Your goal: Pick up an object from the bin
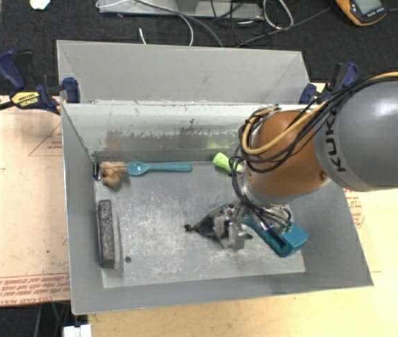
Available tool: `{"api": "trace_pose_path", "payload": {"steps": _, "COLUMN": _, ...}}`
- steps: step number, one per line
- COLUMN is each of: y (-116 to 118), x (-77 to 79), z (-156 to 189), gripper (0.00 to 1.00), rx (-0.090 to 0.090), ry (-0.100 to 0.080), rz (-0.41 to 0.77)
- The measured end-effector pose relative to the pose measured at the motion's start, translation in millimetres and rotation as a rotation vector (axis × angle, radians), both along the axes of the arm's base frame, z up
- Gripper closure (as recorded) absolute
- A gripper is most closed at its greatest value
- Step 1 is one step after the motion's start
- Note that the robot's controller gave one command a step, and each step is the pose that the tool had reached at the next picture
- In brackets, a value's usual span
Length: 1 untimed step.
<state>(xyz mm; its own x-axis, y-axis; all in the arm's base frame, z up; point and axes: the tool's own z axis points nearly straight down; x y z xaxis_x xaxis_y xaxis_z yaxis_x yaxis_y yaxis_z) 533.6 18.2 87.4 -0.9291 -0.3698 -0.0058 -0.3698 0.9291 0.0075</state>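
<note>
One grey arm [374, 139] comes in from the right and bends down into the grey metal bin [170, 265]. Its broad last link lies across the bin's right rim. Below that link sits a rounded orange cover [283, 156], looped by yellow and black cables [277, 126], and the wrist points down at the floor of the bin.

On the grey link the letters "KUK" can be read, running upward along its side. No other writing on the robot or on the things in the bin is legible.

The claw [234, 236] is low over the floor in the right half of the bin, toward the near wall. Its metal tip looks to be at or just above the floor. Whether it is open or closed cannot be told, and nothing can be seen gripped in it.

Two things lie close to it. A small black pointed piece [199, 225] is just beside it on the left, too close to say whether they touch. A teal-blue angular block [288, 241] lies just to its right, partly under the wrist.

The other things are well apart from the claw. A light-blue plastic spoon [158, 167] lies along the far wall with a tan lump [113, 175] at its bowl end, and a yellow-green piece [221, 161] is beside the orange cover. A dark grey bar [105, 232] lies along the left wall.
</note>
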Motion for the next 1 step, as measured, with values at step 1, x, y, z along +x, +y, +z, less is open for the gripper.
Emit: {"api": "trace_pose_path", "payload": {"steps": 1, "y": 5.7, "x": -3.4, "z": 56.6, "gripper": 1.00, "rx": 0.001, "ry": 0.005, "rz": 0.133}}
